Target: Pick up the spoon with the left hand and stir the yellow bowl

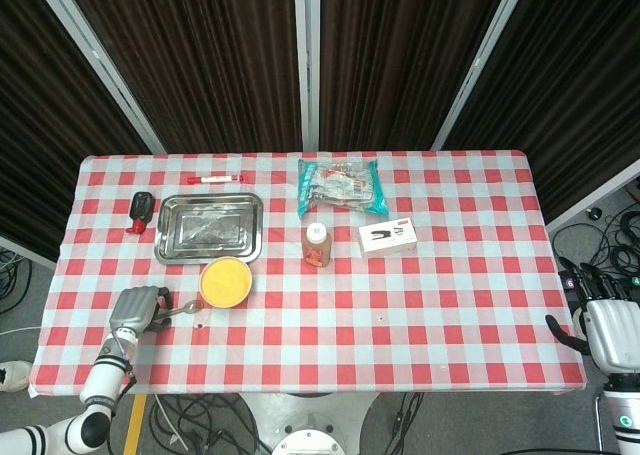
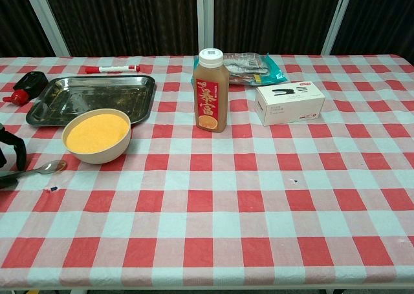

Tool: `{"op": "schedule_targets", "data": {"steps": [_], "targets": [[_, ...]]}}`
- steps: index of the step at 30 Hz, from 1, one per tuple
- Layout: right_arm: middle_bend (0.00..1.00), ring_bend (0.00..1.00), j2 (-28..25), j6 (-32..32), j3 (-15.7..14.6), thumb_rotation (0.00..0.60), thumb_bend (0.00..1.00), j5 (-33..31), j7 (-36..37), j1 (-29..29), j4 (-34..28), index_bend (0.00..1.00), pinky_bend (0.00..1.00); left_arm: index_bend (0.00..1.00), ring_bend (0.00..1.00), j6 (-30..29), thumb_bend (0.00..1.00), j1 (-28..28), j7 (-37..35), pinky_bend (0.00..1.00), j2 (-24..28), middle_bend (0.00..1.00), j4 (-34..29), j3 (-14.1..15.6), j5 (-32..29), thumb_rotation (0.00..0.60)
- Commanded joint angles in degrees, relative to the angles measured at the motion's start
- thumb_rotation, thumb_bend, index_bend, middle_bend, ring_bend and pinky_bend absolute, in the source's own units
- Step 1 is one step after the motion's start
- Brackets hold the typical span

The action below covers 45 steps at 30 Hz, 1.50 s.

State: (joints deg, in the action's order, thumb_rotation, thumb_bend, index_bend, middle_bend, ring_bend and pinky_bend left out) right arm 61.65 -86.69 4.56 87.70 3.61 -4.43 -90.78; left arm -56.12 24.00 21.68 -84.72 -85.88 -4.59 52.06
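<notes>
Your left hand (image 1: pixel 138 306) sat over the spoon (image 2: pixel 40 170) handle at lower left; grip unclear. You wanted it pinched firmly before lifting toward the yellow bowl (image 1: pixel 226 280).

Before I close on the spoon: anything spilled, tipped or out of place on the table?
Nothing stands out. The yellow bowl and juice bottle stand upright, and the spoon lies flat beside the bowl. Only a tiny speck lies on the cloth near the spoon.

A spoon (image 2: pixel 40 170) lay on the bench (image 2: pixel 259 210) just beside the yellow bowl (image 2: pixel 97 136), the left hand (image 2: pixel 9 153) over its handle.
</notes>
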Motion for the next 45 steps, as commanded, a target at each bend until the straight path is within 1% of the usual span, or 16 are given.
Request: {"op": "schedule_targets", "data": {"steps": [1,11,16,24,27,31,35,38,42,45], "targets": [[0.27,0.13,0.0,-0.06,-0.05,0.6,0.2,-0.04,0.13,0.07,0.11,0.1,0.2,0.58,1.0,0.13,0.35,0.16,-0.07,1.0,-0.15,1.0,0.22,0.16,-0.11,0.6],[0.27,0.13,-0.07,-0.03,-0.14,0.6,0.19,-0.05,0.11,0.1,0.04,0.1,0.2,0.58,1.0,0.01,0.37,0.49,-0.59,1.0,-0.25,1.0,0.54,0.51,-0.22,0.6],[0.27,0.13,-0.06,0.16,-0.18,0.6,0.19,-0.24,0.03,0.09,-0.01,0.1,0.21,0.6,1.0,-0.04,0.41,0.52,-0.97,1.0,-0.29,1.0,0.64,0.82,0.07,0.6],[0.27,0.13,-0.17,-0.2,-0.23,0.6,0.19,0.0,-0.07,0.22,-0.25,0.1,0.21,0.62,1.0,-1.1,0.42,0.0,-2.29,1.0,-0.2,1.0,0.77,1.28,1.63,0.6],[0.27,0.13,-0.22,-0.45,-0.28,0.6,0.19,0.13,-0.15,0.34,-0.39,0.1,0.21,0.62,1.0,-2.56,0.42,-0.77,-3.66,1.0,0.12,1.0,0.82,1.53,3.56,0.6],[0.27,0.13,-0.43,-0.96,-0.29,0.6,0.19,0.42,-0.47,0.51,-0.78,0.1,0.21,0.62,1.0,-6.9,0.42,-2.74,-5.72,1.0,1.83,1.0,-0.12,1.94,7.49,0.6],[0.27,0.13,-0.5,-1.33,-0.35,0.6,0.19,0.77,-0.75,0.62,-1.17,0.1,0.21,0.62,1.0,-11.48,0.42,-4.47,-7.05,1.0,4.38,1.0,-2.5,2.08,11.55,0.6],[0.27,0.13,-0.47,-1.37,-0.36,0.6,0.19,0.83,-0.86,0.63,-1.28,0.1,0.21,0.62,1.0,-13.92,0.42,-4.63,-6.96,1.0,6.13,1.0,-4.45,1.54,14.44,0.6],[0.27,0.13,-0.53,-1.47,-0.35,0.6,0.19,1.03,-0.83,0.6,-1.26,0.1,0.21,0.62,1.0,-12.51,0.42,-2.27,-5.23,1.0,7.01,1.0,-5.67,0.15,16.19,0.6],[0.27,0.13,-0.61,-1.7,-0.3,0.6,0.19,0.98,-0.67,0.72,-1.19,0.1,0.21,0.62,1.0,-8.55,0.42,1.16,-3.08,1.0,6.11,1.0,-5.14,-1.44,15.49,0.6]]}}
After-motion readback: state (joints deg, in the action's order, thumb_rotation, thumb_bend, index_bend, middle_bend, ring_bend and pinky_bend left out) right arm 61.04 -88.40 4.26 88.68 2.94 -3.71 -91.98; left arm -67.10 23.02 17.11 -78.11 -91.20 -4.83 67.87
